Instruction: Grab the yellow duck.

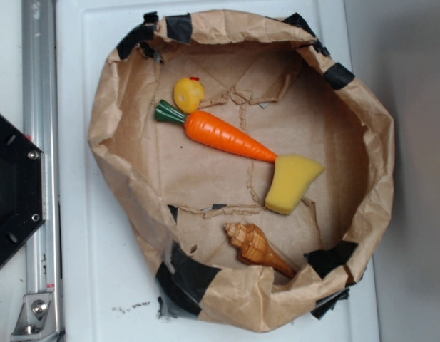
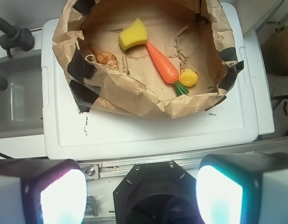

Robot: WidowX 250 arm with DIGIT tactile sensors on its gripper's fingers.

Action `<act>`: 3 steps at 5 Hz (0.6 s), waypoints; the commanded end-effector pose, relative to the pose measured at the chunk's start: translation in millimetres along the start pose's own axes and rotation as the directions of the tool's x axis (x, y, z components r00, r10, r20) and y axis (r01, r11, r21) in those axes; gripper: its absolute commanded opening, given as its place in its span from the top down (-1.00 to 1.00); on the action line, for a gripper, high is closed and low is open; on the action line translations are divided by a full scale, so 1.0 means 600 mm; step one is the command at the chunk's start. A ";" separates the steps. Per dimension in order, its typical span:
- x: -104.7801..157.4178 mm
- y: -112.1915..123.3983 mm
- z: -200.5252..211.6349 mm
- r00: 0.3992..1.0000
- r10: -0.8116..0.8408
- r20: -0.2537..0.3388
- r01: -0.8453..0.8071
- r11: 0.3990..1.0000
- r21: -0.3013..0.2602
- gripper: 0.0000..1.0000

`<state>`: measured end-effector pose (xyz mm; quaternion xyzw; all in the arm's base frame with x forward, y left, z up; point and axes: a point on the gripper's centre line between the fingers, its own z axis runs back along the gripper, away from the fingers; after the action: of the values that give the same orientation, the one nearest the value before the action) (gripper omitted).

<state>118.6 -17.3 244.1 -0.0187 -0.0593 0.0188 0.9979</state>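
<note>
Yellow duck (image 1: 189, 93): glossy, small and round like a ball, with a tiny red-orange tip on its upper edge in the exterior view; a pale shine sits on its top; in the wrist view (image 2: 188, 78) it shows as a bright yellow lump with a faint orange spot.
Where the duck lies: on the brown paper floor of the bowl, toward the upper left in the exterior view; it is touching the leafy end of the carrot and stands free of the paper wall; nothing holds it.
Carrot (image 1: 229, 136): orange with a dark green top; it lies flat and slanted, green end by the duck, pointed end against the sponge; far longer than the duck.
Sponge (image 1: 292, 184): matte yellow wedge, larger and duller than the duck; it lies near the middle right of the bowl.
Shell (image 1: 257, 249): brown and ridged, a long spiral; it lies near the lower wall, well apart from the duck.
Paper bowl (image 1: 113, 121): crumpled brown paper, its rim patched with black tape; it rests on a white lid (image 1: 84, 256).
Claw (image 2: 140, 196): two pale glowing pads at the bottom of the wrist view, set wide apart with nothing between them; well apart from the bowl and the duck.
Metal rail (image 1: 40, 107): grey, along the left of the lid.
</note>
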 end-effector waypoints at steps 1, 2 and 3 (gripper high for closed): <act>0.000 0.000 0.000 1.000 0.000 0.000 0.000 1.000 0.000 -1.00; 0.069 0.047 -0.028 0.997 -0.071 0.034 0.071 0.997 0.008 -1.00; 0.125 0.070 -0.069 0.970 -0.239 0.049 0.238 0.971 0.017 -1.00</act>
<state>196.2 25.0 201.6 -0.0074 -0.0735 -0.1198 0.9900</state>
